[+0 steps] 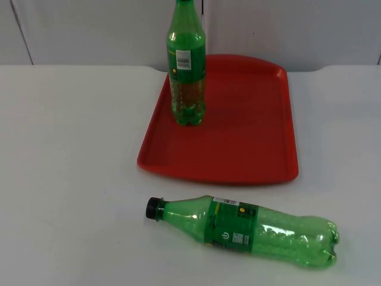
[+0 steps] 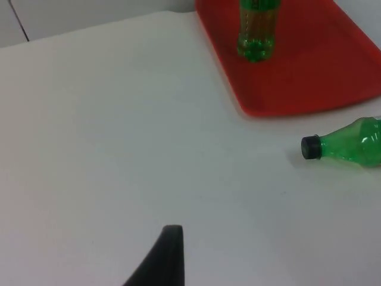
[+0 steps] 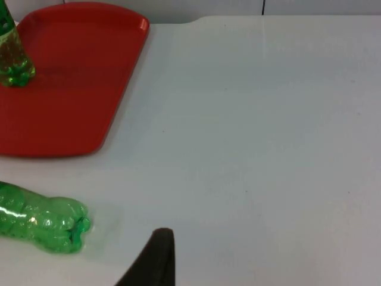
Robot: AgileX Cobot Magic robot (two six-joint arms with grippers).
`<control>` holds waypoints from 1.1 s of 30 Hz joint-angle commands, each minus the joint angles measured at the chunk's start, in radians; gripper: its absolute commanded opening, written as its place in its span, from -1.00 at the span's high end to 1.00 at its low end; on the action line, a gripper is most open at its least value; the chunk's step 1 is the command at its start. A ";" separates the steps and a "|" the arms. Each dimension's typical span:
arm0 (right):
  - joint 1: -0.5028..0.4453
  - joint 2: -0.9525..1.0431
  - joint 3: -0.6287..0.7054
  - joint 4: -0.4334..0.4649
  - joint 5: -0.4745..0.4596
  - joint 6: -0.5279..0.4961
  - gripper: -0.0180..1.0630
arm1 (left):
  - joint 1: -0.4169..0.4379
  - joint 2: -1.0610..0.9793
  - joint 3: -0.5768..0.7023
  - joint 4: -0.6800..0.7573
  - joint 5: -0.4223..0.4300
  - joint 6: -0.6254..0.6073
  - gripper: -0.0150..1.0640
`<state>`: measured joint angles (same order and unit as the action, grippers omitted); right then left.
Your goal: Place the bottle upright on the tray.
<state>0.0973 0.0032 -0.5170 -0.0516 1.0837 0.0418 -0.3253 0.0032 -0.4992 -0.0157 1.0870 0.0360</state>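
Top view: one green bottle stands upright on the red tray, near the middle of its left edge. A 2nd green bottle lies on its side on the white table, just in front of the tray's near edge but not touching it; black cap points to the picture's left, base to the right.

Left wrist view: the lying bottle's cap end is seen beside the tray edge, well apart from the left gripper's black fingertip. If this pincer is apart or together, I cannot tell.

Right wrist view: the base end of the lying bottle is near the right gripper's fingertip; its state I also cannot tell.

Judgement: the lying bottle is not yet picked, both arms wait. Risks: the round body can roll away when a finger touches it off-centre; thin plastic can slip or squash in the grip; when set down, it can knock the standing bottle, or tip if released tilted.
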 commanded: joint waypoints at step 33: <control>-0.006 -0.003 0.002 0.005 -0.007 -0.005 -0.98 | -0.007 -0.003 0.005 0.006 -0.012 -0.006 -0.98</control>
<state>0.0973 0.0032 -0.5170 -0.0516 1.0837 0.0418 -0.3253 0.0032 -0.4992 -0.0125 1.0852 0.0342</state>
